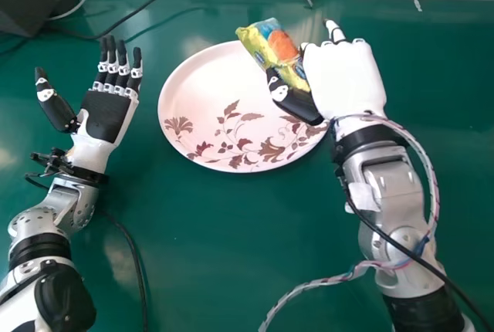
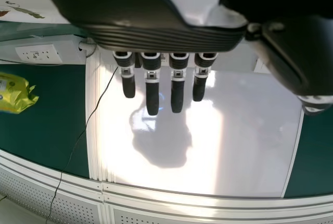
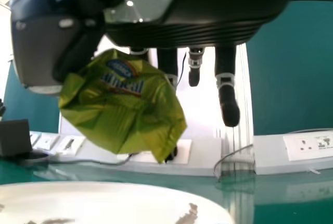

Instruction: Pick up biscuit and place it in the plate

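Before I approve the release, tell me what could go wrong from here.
The biscuit packet appears to hang over the plate's far right rim, so a release now might leave it half on the table. Much of it juts past the thumb of the right hand, so it could tilt or slip. Lowered there, the thumb may knock the rim.

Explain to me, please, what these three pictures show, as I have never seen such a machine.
This is a humanoid robot with two arms, each ending in a hand much like ours. The head view looks forward and down from its head; the other two come from cameras at its left and right wrists. On the green table lies a pale plate with a brown leaf pattern. The right hand holds a biscuit packet between thumb and fingers, raised at the plate's far right rim. The left hand is open and empty, left of the plate.
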`<action>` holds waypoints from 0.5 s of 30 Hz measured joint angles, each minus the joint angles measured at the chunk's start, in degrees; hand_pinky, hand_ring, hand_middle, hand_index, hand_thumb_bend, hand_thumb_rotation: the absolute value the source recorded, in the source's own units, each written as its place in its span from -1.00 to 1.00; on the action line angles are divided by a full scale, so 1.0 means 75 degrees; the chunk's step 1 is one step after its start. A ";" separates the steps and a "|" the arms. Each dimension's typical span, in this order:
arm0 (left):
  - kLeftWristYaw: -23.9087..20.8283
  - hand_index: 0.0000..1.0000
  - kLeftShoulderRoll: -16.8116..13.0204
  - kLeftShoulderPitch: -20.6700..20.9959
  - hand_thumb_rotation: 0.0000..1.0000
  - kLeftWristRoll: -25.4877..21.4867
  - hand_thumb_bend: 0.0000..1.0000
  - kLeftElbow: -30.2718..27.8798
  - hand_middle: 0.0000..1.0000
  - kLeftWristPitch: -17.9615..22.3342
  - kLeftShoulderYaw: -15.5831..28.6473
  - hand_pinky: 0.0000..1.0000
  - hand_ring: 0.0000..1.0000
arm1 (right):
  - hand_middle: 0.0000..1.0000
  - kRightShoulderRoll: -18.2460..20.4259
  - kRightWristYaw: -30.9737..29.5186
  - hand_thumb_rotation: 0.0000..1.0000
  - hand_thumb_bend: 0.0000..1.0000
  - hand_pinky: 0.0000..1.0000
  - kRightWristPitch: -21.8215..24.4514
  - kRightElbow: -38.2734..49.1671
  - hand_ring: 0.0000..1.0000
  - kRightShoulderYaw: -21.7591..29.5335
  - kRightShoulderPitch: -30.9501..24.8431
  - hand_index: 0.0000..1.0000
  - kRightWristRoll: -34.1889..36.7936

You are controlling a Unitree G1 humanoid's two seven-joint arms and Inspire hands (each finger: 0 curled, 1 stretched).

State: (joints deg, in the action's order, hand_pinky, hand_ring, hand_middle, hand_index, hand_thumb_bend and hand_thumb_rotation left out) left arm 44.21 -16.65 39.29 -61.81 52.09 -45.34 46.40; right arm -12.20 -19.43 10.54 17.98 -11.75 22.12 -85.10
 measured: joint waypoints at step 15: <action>0.0448 0.83 -0.0123 0.0089 0.20 0.0171 0.90 0.0267 0.69 0.0067 -0.0067 0.80 0.59 | -0.48 -0.0347 0.1400 -1.00 -0.13 -0.62 -0.0062 -0.1272 -0.59 -0.0454 0.0212 -0.11 0.0945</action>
State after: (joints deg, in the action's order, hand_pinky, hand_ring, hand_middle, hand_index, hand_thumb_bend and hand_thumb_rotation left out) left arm 47.57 -17.57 39.95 -60.53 54.09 -44.83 45.90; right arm -14.80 -8.92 10.08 8.44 -15.15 23.71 -78.01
